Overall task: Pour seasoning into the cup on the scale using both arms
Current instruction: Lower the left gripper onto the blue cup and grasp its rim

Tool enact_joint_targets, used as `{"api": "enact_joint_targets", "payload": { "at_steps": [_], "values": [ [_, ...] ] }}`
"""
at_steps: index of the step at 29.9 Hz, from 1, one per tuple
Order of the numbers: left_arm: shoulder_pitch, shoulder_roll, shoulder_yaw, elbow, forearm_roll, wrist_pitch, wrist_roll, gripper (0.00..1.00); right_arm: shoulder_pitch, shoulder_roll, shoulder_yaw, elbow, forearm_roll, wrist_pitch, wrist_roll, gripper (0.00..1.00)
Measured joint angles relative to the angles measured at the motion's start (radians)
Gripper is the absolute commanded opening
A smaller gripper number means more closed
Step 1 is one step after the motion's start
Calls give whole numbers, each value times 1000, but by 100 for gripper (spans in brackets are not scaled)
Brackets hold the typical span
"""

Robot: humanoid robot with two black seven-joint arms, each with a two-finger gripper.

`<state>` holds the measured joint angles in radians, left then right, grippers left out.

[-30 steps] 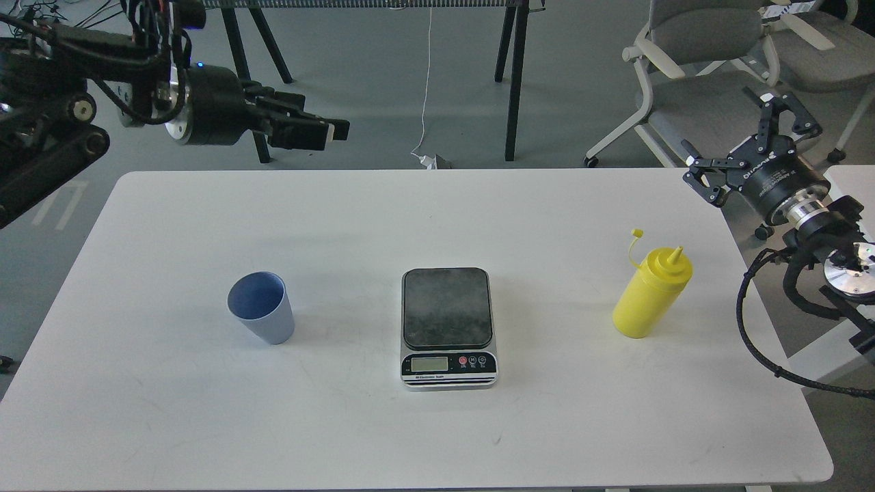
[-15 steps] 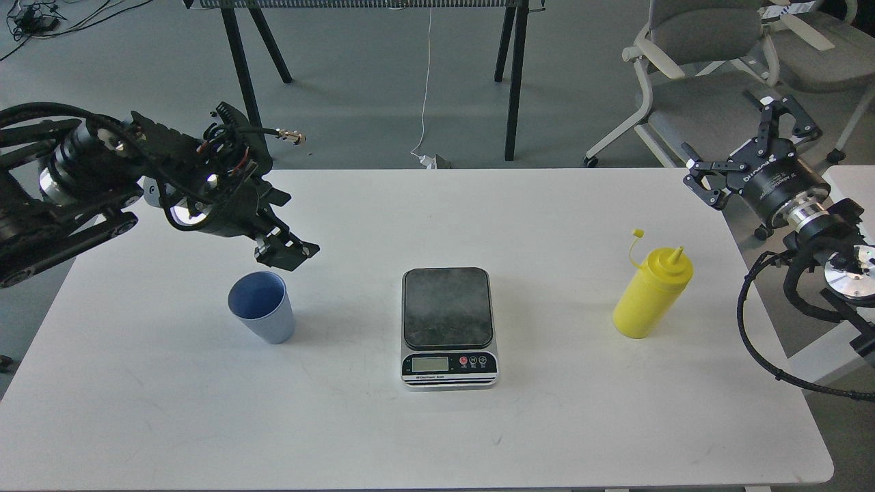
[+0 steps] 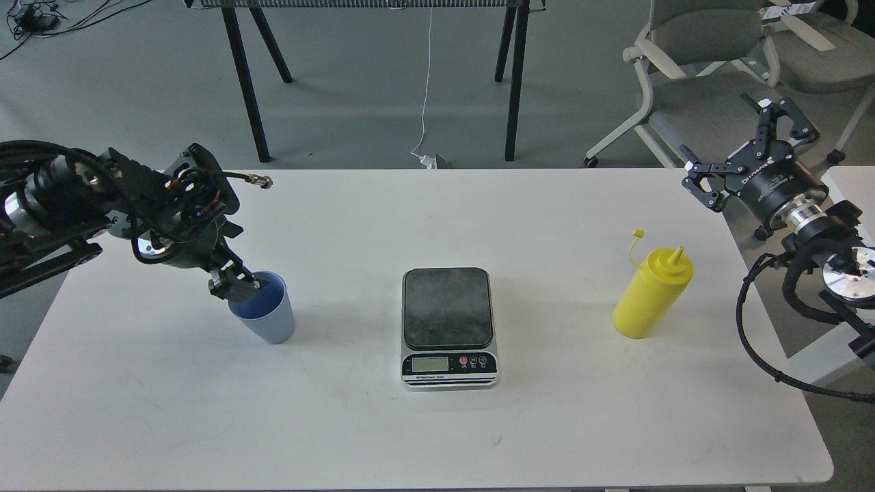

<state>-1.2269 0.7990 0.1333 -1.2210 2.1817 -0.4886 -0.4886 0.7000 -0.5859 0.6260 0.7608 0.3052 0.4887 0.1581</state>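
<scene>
The light blue cup [image 3: 271, 324] stands upright on the white table [image 3: 437, 430], left of centre. My left gripper [image 3: 236, 285] points down at the cup's left rim and covers part of the opening; its fingers are dark and I cannot tell them apart. The scale [image 3: 448, 326] sits in the table's middle with a bare dark plate. The yellow seasoning bottle [image 3: 649, 299] stands upright at the right, its cap hanging off on its tether. My right gripper [image 3: 737, 142] is open wide and empty, beyond the table's right edge, above and behind the bottle.
A grey office chair [image 3: 704, 68] stands behind the table's right corner, near my right gripper. Black stand legs [image 3: 513, 82] and a white cable [image 3: 427, 82] are on the floor behind the table. A second white surface [image 3: 847, 181] lies at the far right.
My left arm has swung down from above the table's back left to the cup's rim. My right gripper has barely moved. Cup, scale and bottle have not moved.
</scene>
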Motion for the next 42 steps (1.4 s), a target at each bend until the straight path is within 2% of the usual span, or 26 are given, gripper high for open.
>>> {"api": "enact_joint_targets", "payload": {
  "at_steps": [11, 25, 42],
  "values": [
    [45, -17, 1, 78, 0, 0, 0, 96, -1, -2, 0, 0, 0, 0, 0, 99],
    [74, -100, 1, 164, -9, 0, 0, 95, -2, -5, -2, -1, 0, 0, 0, 99],
    [100, -142, -2, 223, -55, 0, 0, 79, -5, -12, 3, -3, 0, 0, 0, 99]
  ]
}}
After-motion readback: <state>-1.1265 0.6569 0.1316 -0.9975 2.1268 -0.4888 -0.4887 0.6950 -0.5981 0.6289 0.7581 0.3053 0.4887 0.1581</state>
